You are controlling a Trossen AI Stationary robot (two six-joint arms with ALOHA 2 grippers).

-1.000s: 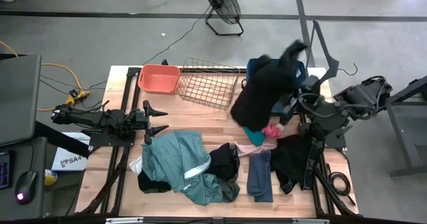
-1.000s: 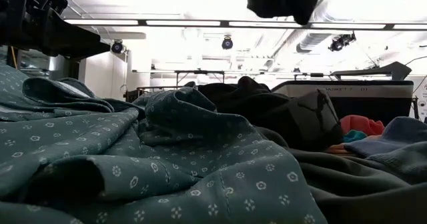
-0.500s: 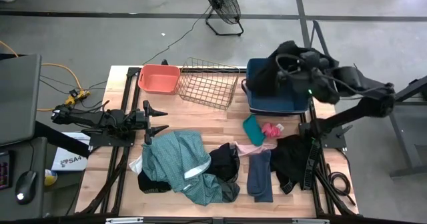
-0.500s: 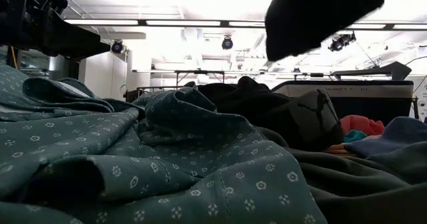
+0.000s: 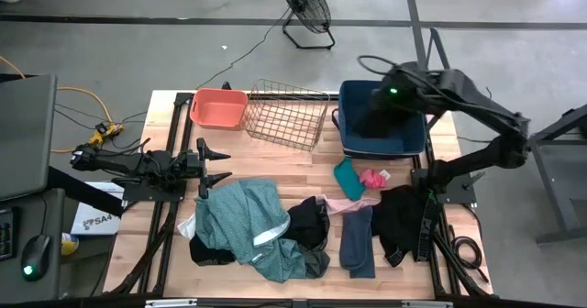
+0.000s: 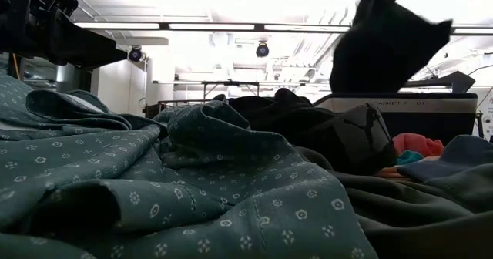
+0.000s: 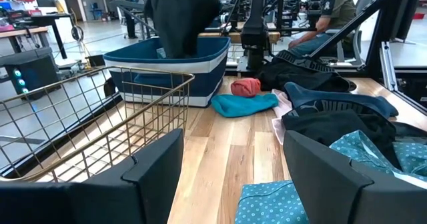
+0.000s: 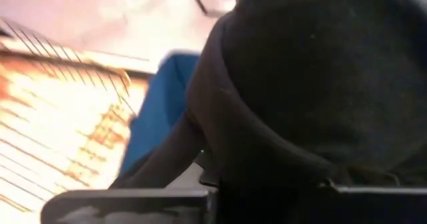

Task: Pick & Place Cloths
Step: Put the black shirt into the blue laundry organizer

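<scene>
The desk [image 5: 303, 166] carries, along its far edge, a coral tub [image 5: 218, 107], a wire basket [image 5: 285, 113] and a blue bin [image 5: 382, 132], left to right. Most of the cloths lie along the near half: a big teal shirt [image 5: 240, 218] at the left, a black piece [image 5: 310, 221] beside it, a dark blue piece [image 5: 358, 240], and another black one [image 5: 402, 224] at the right. A small teal piece [image 5: 347, 178] and a small pink one [image 5: 372, 178] lie just near of the bin.

The right arm reaches out over the bin, and its claw [image 5: 393, 95] is clamped on a black cloth [image 5: 374, 114]. The wrist view shows the fabric bunched between the fingers and filling much of the frame. The cloth hangs straight down from the claw, long axis upright, its lower end pointing into the bin. From the left wrist view the hem seems to sit at or just inside the bin's rim. So the bin lies directly below the load, and letting go there should land the cloth inside.

The left claw [image 5: 215, 166] waits with its fingers spread wide and nothing between them, at the left of the desk, just far of the teal shirt. It is the nearer arm for that shirt; the right arm is nearer the small pieces.
</scene>
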